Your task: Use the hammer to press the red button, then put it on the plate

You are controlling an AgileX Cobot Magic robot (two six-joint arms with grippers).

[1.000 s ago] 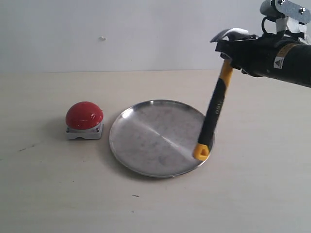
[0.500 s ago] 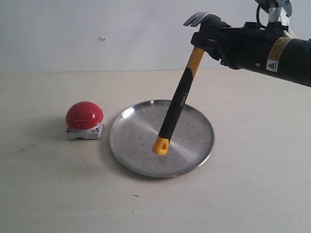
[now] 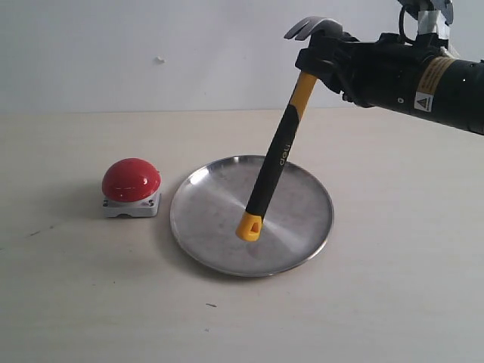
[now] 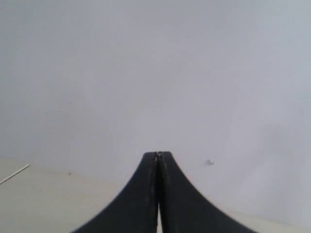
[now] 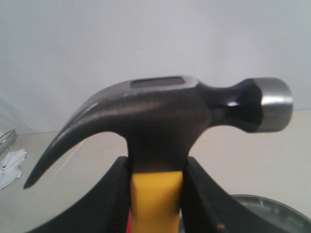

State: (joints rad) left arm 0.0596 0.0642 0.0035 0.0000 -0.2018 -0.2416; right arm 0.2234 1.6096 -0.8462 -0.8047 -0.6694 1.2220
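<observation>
Red button (image 3: pixel 131 180) left of plate (image 3: pixel 212 227)

One large, round, shallow silver metal plate (image 3: pixel 212 219) lies here. Just beside the plate sits one glossy red dome button (image 3: pixel 131 180) on a square white-grey base. Above the plate hangs one dark-headed claw hammer (image 3: pixel 274 162) with a yellow-and-black handle. There are two black grippers: the right gripper (image 3: pixel 316 64) above the plate, and the left gripper (image 4: pixel 158 156), seen only in its wrist view.

Warn. triangle sticker (image 3: pixel 428 87) on arm (image 3: pixel 386 72)

R gripper (image 3: pixel 316 66) clamped, held high; L gripper (image 4: pixel 157 160) closed.
</observation>
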